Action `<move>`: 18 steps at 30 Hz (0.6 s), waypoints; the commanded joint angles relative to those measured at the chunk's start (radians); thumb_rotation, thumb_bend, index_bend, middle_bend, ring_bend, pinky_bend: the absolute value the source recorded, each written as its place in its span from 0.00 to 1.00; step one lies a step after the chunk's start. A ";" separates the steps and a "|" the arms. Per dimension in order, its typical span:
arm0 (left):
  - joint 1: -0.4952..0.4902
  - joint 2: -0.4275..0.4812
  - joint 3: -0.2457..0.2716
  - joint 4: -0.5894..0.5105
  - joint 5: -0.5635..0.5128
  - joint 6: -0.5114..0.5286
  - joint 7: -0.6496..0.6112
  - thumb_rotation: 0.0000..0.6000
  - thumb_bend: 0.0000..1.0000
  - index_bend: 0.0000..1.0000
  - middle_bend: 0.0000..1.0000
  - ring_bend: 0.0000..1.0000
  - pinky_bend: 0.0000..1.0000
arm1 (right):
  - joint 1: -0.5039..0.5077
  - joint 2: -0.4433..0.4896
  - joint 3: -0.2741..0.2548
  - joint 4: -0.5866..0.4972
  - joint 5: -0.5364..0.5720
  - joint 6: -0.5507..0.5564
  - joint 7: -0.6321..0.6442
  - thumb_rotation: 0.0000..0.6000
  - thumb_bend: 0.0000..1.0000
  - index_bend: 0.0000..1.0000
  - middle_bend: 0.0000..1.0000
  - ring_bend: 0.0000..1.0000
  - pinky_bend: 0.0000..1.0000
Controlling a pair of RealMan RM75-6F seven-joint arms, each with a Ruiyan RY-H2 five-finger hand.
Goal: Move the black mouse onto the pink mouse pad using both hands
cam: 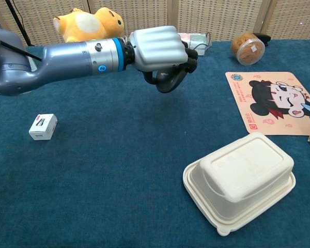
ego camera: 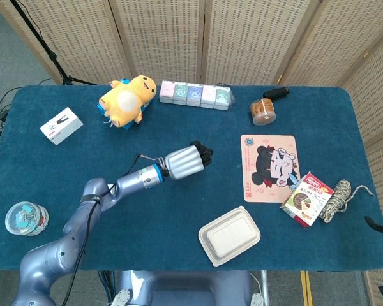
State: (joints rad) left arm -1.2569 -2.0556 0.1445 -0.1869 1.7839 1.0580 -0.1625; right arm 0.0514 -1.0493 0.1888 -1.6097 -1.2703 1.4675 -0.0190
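My left hand (ego camera: 186, 162) (cam: 157, 49) grips the black mouse (cam: 170, 78) from above and holds it off the table, over the middle of the blue cloth. Only part of the mouse's dark shell shows below the fingers. Its thin cable (cam: 205, 37) trails back toward the row of boxes. The pink mouse pad (ego camera: 270, 167) (cam: 274, 101), printed with a cartoon face, lies flat to the right of the hand, a short way off. Off the table's right edge, a dark sliver (ego camera: 378, 224) may be part of my right hand; I cannot tell how its fingers stand.
A white food container (ego camera: 229, 235) (cam: 240, 181) sits near the front, below the pad. A snack box (ego camera: 306, 199) and twine (ego camera: 338, 197) lie right of the pad. A jar (ego camera: 263, 111), pastel boxes (ego camera: 195, 94) and a yellow plush (ego camera: 126, 100) line the back. A small white box (cam: 43, 126) lies left.
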 commanded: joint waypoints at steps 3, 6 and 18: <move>-0.048 -0.052 -0.033 -0.005 -0.037 -0.071 0.007 1.00 0.20 0.52 0.37 0.34 0.46 | 0.001 0.008 0.004 0.007 0.009 -0.010 0.019 1.00 0.00 0.00 0.00 0.00 0.00; -0.062 -0.070 -0.039 -0.002 -0.046 -0.103 0.016 1.00 0.20 0.52 0.37 0.34 0.46 | 0.003 0.011 0.006 0.014 0.011 -0.017 0.030 1.00 0.00 0.00 0.00 0.00 0.00; -0.108 -0.140 -0.068 0.026 -0.089 -0.225 0.015 1.00 0.20 0.50 0.35 0.33 0.46 | 0.004 0.018 0.008 0.021 0.019 -0.028 0.049 1.00 0.00 0.00 0.00 0.00 0.00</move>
State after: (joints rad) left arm -1.3612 -2.1897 0.0797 -0.1657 1.6998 0.8401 -0.1490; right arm 0.0559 -1.0313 0.1966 -1.5883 -1.2512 1.4390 0.0307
